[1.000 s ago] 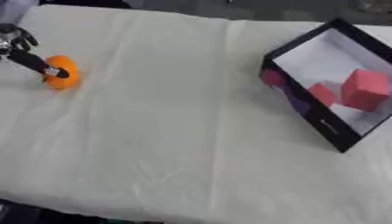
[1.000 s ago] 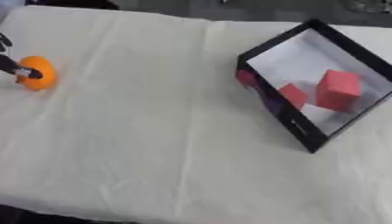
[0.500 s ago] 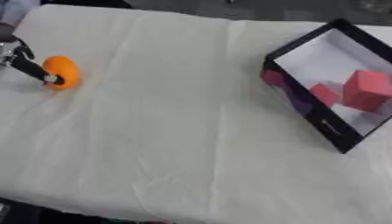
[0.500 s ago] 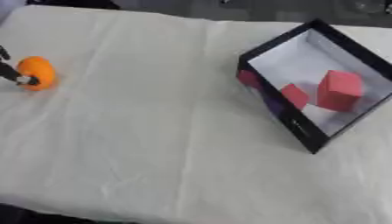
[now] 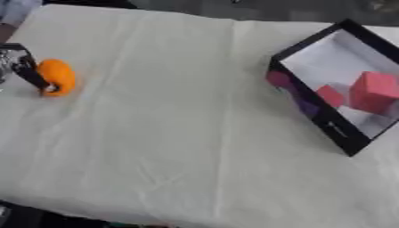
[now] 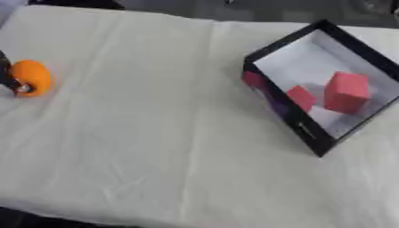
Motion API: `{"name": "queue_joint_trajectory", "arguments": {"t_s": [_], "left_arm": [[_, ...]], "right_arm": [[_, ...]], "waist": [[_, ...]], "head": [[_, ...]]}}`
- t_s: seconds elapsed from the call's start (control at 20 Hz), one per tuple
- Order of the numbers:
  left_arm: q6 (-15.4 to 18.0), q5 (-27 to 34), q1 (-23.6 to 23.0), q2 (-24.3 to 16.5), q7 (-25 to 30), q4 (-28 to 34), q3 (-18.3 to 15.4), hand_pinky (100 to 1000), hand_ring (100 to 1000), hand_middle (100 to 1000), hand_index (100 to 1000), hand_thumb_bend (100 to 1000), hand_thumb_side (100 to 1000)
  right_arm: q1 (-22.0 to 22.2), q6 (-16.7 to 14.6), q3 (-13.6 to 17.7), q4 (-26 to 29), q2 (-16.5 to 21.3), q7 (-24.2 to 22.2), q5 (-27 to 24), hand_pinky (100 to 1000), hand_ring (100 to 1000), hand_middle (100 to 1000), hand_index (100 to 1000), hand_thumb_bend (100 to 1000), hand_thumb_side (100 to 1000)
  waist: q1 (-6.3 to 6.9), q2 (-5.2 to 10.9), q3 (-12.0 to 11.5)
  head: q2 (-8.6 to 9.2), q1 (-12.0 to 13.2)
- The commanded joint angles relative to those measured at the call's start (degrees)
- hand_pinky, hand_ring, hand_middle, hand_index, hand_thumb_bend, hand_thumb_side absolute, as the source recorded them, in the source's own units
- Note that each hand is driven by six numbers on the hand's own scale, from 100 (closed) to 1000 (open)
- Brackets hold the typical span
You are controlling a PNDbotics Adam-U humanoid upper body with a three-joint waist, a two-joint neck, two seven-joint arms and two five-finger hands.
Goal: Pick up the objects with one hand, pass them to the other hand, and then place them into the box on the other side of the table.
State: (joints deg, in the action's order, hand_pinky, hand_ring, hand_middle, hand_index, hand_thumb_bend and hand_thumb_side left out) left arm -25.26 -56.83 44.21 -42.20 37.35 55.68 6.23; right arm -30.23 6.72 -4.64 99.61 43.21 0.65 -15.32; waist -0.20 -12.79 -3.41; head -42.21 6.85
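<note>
Presently, the orange object [image 5: 58, 76] is touched by a finger of the left hand [image 5: 23, 67] at the surface's [image 5: 179, 133] left edge. Whether it is actually gripped cannot be told. Red blocks [image 5: 372, 91] are seen in the black box [image 5: 311, 113].

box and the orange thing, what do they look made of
The box looks like stiff card: thin black walls, matte white inside. The orange thing looks smooth, rounded and evenly coloured, perhaps plastic or foam; the left hand touches it.
</note>
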Motion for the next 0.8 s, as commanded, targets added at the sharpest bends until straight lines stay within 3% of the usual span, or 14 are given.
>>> {"name": "queue_joint_trajectory", "arguments": {"t_s": [0.05, 0.45, 0.8], "left_arm": [[-0.1, 0.7, 1.1, -1.6, 1.2, 0.6, -0.3, 844, 819, 742, 627, 273, 100], [-2.3, 4.2, 0.8, -2.8, -0.4, 6.3, -0.4, 823, 791, 702, 569, 217, 100], [-2.4, 8.0, -0.2, -4.7, -4.4, 17.7, 1.3, 812, 775, 679, 543, 201, 100]], "right_arm": [[-0.5, 0.0, 0.5, 1.0, 1.9, 0.0, 0.4, 948, 982, 1000, 1000, 100, 469], [-0.8, -0.1, 0.4, 0.6, 1.7, -0.4, 0.5, 952, 985, 1000, 1000, 100, 466], [-1.1, -0.1, 0.6, 1.0, 2.0, -0.4, -0.2, 953, 984, 1000, 1000, 100, 466]], "waist": [[0.39, 1.55, -0.1], [0.52, 1.74, -0.2], [0.51, 1.81, -0.2]], "head": [[0.22, 0.0], [0.1, -0.2], [0.22, -0.8]]}}
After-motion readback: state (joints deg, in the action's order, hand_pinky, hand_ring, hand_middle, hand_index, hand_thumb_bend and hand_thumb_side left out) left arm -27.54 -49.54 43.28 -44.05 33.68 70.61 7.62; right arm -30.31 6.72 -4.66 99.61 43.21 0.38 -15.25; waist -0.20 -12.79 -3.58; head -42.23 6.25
